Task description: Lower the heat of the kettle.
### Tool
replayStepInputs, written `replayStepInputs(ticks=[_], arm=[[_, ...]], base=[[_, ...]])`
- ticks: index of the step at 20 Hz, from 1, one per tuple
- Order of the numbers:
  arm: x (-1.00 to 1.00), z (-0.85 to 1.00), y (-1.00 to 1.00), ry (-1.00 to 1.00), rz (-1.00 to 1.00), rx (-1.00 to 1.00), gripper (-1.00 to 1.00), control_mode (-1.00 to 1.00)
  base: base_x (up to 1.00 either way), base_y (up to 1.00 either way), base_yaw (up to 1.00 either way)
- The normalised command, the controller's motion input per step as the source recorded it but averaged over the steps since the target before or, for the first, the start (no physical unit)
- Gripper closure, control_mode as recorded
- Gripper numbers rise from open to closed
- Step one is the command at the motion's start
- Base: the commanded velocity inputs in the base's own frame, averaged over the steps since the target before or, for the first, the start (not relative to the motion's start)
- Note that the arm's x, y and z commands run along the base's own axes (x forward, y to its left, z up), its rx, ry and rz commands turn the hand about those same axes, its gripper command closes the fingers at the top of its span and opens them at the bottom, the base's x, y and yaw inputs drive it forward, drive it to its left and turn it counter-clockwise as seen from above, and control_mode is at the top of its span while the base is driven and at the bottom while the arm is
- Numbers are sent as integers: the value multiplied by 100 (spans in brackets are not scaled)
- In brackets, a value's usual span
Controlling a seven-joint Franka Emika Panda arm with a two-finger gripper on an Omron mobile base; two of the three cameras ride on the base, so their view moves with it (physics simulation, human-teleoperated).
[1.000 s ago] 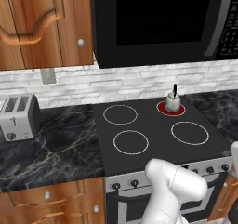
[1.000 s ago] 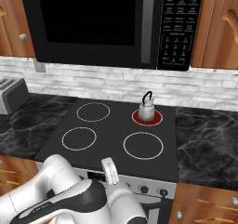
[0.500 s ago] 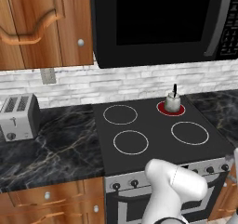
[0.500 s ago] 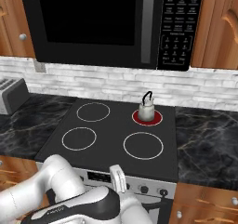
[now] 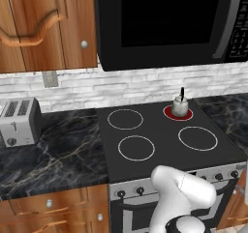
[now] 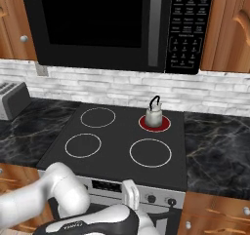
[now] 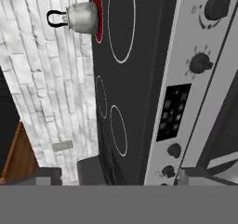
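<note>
A black glass cooktop sits in dark marble counter, under a black microwave, with white brick behind. In front of the cooktop's silver knob panel the gripper hangs with its jaws wide apart, holding nothing; its tips show near the lower edge of the hand view. The kettle stands on the cooktop's glowing red back-right burner. A toaster sits left of the cooktop, half cropped in the right base view.
</note>
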Motion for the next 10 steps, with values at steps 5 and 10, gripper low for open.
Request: replayStepInputs(ticks=[5, 10], arm=[[11, -4, -1, -1, -1, 25, -100, -100], [19, -4, 0, 0, -5, 21, -100, -100]], base=[[0, 0, 0], [0, 0, 0]])
